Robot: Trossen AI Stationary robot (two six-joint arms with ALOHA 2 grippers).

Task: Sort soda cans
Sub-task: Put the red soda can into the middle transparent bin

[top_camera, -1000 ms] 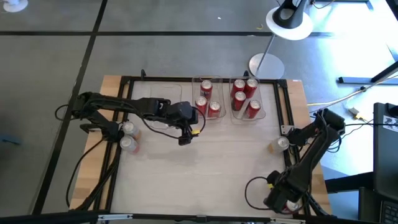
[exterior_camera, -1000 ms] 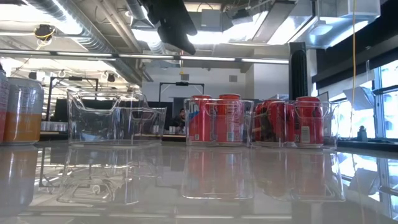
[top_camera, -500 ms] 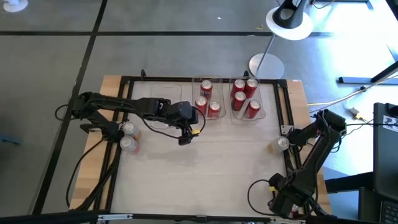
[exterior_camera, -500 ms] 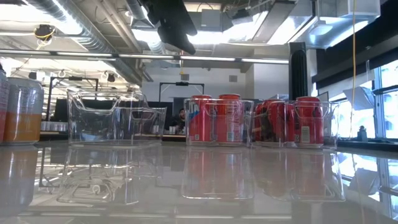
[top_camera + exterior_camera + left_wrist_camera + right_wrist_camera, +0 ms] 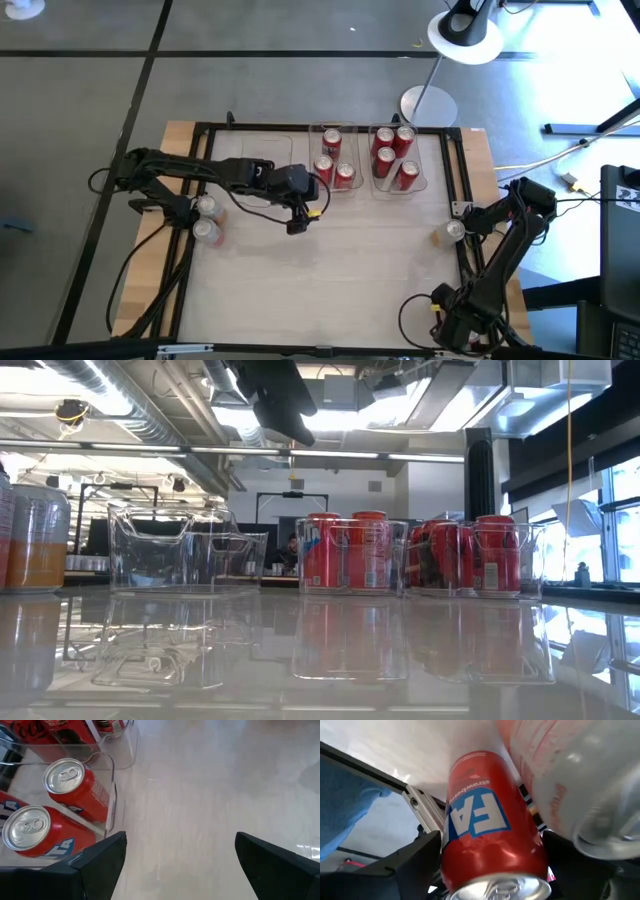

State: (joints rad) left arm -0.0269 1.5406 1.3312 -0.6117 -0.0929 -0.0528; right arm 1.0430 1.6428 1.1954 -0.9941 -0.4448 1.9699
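The worktop (image 5: 330, 270) lies broad and mostly bare in its middle, with three clear bins along its far edge; the left bin (image 5: 262, 165) looks empty, the middle bin (image 5: 334, 158) holds three red soda cans (image 5: 345, 175) and the right bin (image 5: 398, 158) holds four more (image 5: 383, 139); the low view shows the same row, the filled bins standing side by side and the empty one (image 5: 185, 550) apart to one side; two pale cans (image 5: 207, 218) wait at the left edge beside my left arm's base, another can (image 5: 450, 232) stands at the right edge, and an orange-and-silver can (image 5: 35, 540) shows at the low view's border; my left gripper (image 5: 298, 218) hangs over the worktop just in front of the middle bin, its jaws spread wide with nothing between them, and its wrist view looks down past them at red cans (image 5: 75, 782) inside the bin wall; my right gripper (image 5: 462, 328) is down at the near right corner, and its wrist view is filled by a red can (image 5: 487, 830) lying between its jaws, with a pale can (image 5: 570, 785) pressed beside it; whether those jaws are gripping it I cannot tell; I judge the step in hand to be a pick-up at that corner; the next move calls for a firm hold on the red can alone, clear of its pale neighbour, then a lift and carry to a red bin.
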